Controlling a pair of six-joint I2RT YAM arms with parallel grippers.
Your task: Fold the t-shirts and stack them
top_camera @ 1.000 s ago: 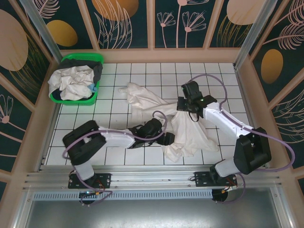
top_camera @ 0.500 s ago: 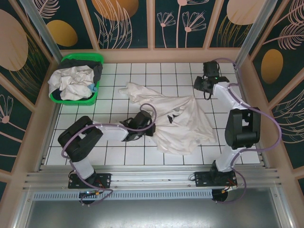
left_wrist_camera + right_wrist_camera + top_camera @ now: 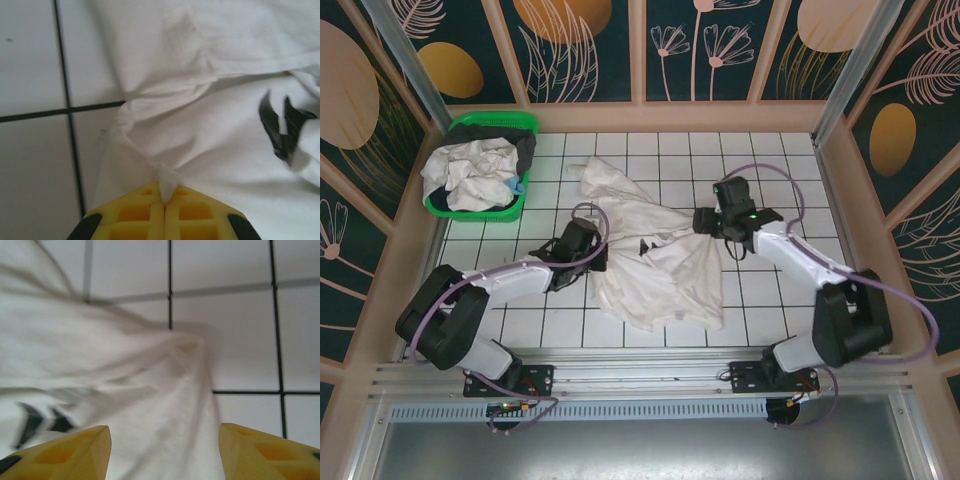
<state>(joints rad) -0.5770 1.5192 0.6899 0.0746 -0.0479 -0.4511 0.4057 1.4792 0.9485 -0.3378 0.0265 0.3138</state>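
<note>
An off-white t-shirt (image 3: pixel 655 262) with a black angular print (image 3: pixel 645 244) lies crumpled across the middle tiles, one sleeve stretching to the back left. My left gripper (image 3: pixel 592 252) sits at its left edge, its yellow fingers (image 3: pixel 150 212) shut on a small pinch of the shirt (image 3: pixel 200 135). The print (image 3: pixel 280 127) shows to the right of that pinch. My right gripper (image 3: pixel 705 222) hovers at the shirt's right corner, open, its fingers (image 3: pixel 65 450) wide apart over bunched cloth (image 3: pixel 150 405). More pale and dark shirts (image 3: pixel 470 172) fill the green basket.
The green plastic basket (image 3: pixel 495 124) stands at the back left corner. Wooden walls ring the white tiled floor (image 3: pixel 650 150), with bare tiles along the back, far right (image 3: pixel 790 290) and front left.
My left gripper has dragged the shirt leftward and toward the back. My right arm swung out to the back right corner, then came back to the shirt's right corner.
</note>
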